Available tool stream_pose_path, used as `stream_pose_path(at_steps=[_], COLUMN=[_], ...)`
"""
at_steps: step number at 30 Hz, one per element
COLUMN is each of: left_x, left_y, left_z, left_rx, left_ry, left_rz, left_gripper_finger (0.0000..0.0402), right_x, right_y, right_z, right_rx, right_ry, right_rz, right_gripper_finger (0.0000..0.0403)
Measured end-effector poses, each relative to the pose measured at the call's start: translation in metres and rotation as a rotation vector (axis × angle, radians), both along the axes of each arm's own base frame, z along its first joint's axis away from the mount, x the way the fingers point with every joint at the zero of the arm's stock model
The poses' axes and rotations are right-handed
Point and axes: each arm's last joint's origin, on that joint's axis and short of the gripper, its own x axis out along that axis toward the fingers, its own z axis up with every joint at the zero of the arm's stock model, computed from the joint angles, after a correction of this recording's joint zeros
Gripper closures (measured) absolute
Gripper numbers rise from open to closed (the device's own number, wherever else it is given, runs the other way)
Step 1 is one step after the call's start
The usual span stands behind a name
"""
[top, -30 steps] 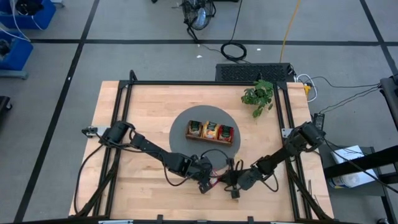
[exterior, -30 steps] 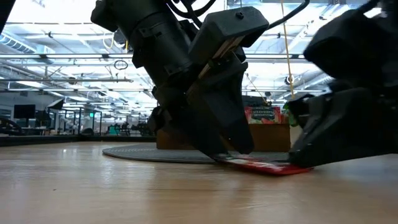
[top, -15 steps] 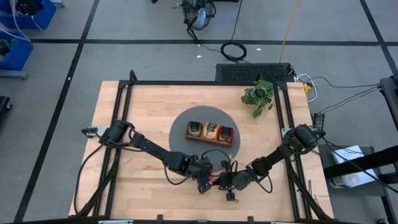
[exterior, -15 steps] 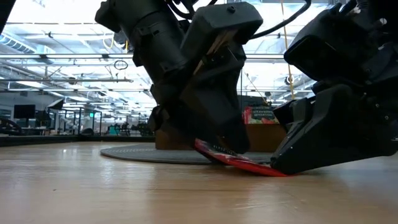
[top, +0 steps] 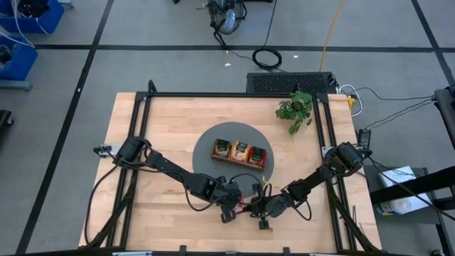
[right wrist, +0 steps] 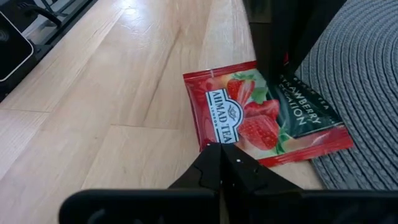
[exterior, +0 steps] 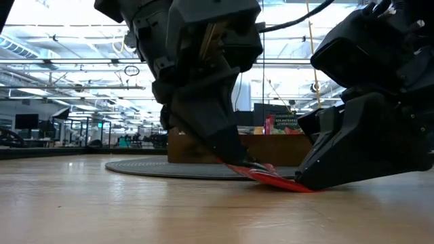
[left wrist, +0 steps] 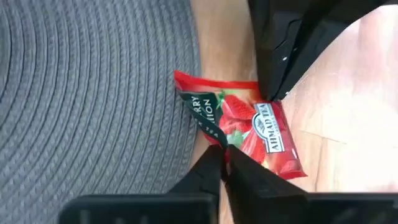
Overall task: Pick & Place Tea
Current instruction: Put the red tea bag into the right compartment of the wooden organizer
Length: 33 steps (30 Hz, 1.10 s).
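Observation:
A red strawberry tea sachet lies mostly over the wood, with one corner over the rim of the grey round mat, near the table's front edge. My left gripper is shut on the sachet's left end. My right gripper comes from the right, shut, with its tips on the opposite end. In the low view the sachet slants, its left end raised and its right end on the table. From above, the sachet shows as a red sliver between my left gripper and my right gripper. My left gripper pinches the sachet's left edge, near a corner, between its two fingers. The fingers slant down from the table's left. That end is raised off the mat, while the far end stays on the wood. My right gripper presses its shut fingertips on the sachet's right edge, near a corner. It slants down from the table's right. This end of the sachet lies on the table under the tips.
A brown wooden tray with three compartments of sachets stands on the mat, behind the grippers. A small green plant is at the far right. Bare wood lies left and right of the arms.
My right gripper has moved down and slightly toward the table's left, against the sachet. The sachet's left end has tipped up off the table while its right end has stayed down. My left gripper has shut on the raised end and shifted a little left.

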Motion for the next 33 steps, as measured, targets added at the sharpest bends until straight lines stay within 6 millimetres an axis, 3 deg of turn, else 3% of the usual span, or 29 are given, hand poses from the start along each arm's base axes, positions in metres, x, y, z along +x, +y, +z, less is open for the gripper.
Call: stream_pose_path(at_steps=[9, 14, 17, 21, 25, 33], left_x=[0.002, 0.001, 0.001, 0.001, 0.002, 0.001], left_y=[-0.005, -0.014, -0.023, -0.035, -0.048, -0.059], left_z=[0.003, 0.006, 0.012, 0.023, 0.04, 0.058], left_rx=[0.059, 0.125, 0.164, 0.249, 0.375, 0.6], left_ry=[-0.057, -0.112, -0.147, -0.187, -0.24, -0.293], left_rz=[-0.079, -0.168, -0.215, -0.258, -0.253, -0.199], left_gripper_finger=[0.0397, 0.0398, 0.0398, 0.0398, 0.0399, 0.0399], right_x=[0.001, -0.006, -0.013, -0.023, -0.026, -0.019], right_y=[0.006, 0.018, 0.029, 0.032, 0.03, 0.014], right_z=[0.01, 0.043, 0.075, 0.102, 0.115, 0.109], right_rx=[-0.023, 0.025, 0.078, 0.091, 0.099, 0.15], right_ry=[-0.065, -0.137, -0.237, -0.312, -0.358, -0.278], right_rz=[0.077, 0.183, 0.237, 0.224, 0.103, -0.053], right_gripper_finger=[0.0403, 0.0393, 0.0386, 0.0371, 0.0324, 0.0198])
